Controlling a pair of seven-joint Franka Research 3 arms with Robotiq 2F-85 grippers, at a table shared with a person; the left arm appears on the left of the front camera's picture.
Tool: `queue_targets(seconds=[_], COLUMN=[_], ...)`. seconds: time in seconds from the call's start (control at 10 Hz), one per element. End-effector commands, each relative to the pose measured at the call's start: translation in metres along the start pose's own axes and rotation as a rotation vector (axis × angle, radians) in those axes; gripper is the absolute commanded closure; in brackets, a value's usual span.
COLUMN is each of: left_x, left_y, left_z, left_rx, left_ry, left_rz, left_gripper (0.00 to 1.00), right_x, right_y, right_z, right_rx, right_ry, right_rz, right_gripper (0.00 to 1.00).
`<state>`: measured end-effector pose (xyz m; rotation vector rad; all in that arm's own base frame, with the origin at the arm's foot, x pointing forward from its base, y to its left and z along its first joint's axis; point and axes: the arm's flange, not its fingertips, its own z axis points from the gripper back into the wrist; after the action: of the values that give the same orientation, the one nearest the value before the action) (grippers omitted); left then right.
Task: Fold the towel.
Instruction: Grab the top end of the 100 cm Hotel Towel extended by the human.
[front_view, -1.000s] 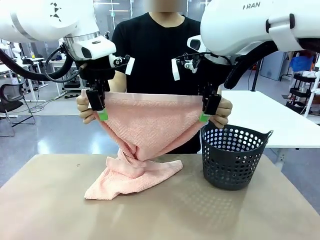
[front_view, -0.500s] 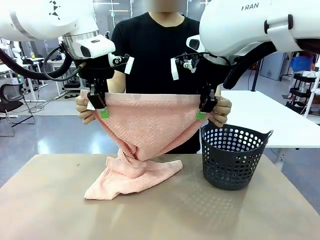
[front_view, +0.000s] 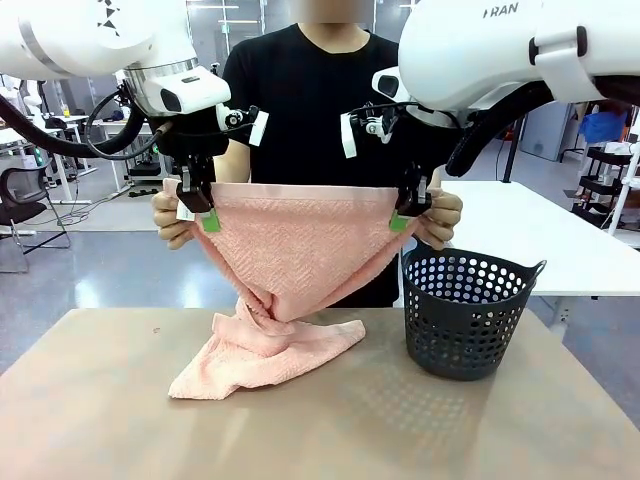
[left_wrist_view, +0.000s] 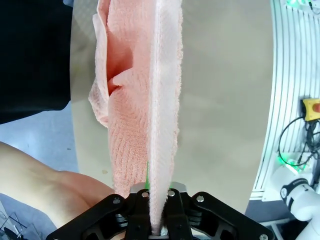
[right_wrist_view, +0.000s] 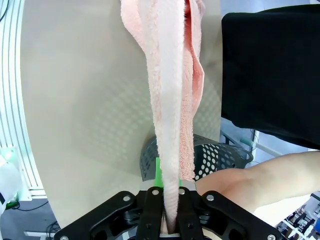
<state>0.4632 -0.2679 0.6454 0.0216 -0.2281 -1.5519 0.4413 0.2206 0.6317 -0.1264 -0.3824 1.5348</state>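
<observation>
Salmon-pink terry, front view: the towel (front_view: 300, 250) has its top edge stretched between the two end effectors. The rest sags in a V below them, and the bottom is bunched on the table (front_view: 100, 420), more to the left end effector's side. Left end effector (front_view: 205, 213) is closed on one top corner, right end effector (front_view: 403, 213) closed on the other. A person's hand (front_view: 168, 222) pinches the cloth just beside the left end effector, and the other hand (front_view: 443, 220) does the same just beside the right one. The basket (front_view: 470, 320) stands below the right end effector, near the hanging cloth; I can't tell if they touch.

Left wrist view: left end effector (left_wrist_view: 159, 194) is clamped on the towel (left_wrist_view: 145, 100) border, and the bite looks deep. Cloth runs straight away from the fingertips to the table (left_wrist_view: 225, 100). The person's arm (left_wrist_view: 45, 185) is right beside the fingers.

Right wrist view: right end effector (right_wrist_view: 170, 194) is clamped on the towel (right_wrist_view: 167, 75) edge the same way. The basket (right_wrist_view: 220, 155) is just beyond the fingertips.

Judgement: this looks like the corner handover, with the fold not yet begun. To do it well:
- Don't pull until the person's hands let go.
- Move both end effectors together at equal height so the top edge stays taut.
- Raise enough that the bunched bottom hangs flat.
- Lay it down clear of the basket rim, and don't loosen either grip midway.
</observation>
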Motion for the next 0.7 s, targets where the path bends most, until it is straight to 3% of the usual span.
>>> queue_targets(seconds=[0.0, 0.1, 0.2, 0.6], left_x=[-0.007, -0.015, -0.002, -0.002], left_y=[-0.001, -0.005, 0.001, 0.001], left_z=[0.005, 0.001, 0.000, 0.000], left_rx=[-0.014, -0.014, -0.002, -0.002], left_ry=[-0.033, -0.048, -0.005, -0.005], left_rz=[0.027, 0.000, 0.007, 0.007], left_gripper=[1.00, 1.00, 1.00, 1.00], right_x=[0.000, -0.011, 0.000, 0.000], right_y=[0.003, 0.007, 0.000, 0.000], right_z=[0.001, -0.001, 0.001, 0.001], right_rx=[-0.016, -0.006, -0.002, -0.002], right_ry=[-0.047, -0.030, -0.011, -0.011], right_rz=[-0.048, -0.085, -0.006, -0.006], right_gripper=[1.00, 1.00, 1.00, 1.00])
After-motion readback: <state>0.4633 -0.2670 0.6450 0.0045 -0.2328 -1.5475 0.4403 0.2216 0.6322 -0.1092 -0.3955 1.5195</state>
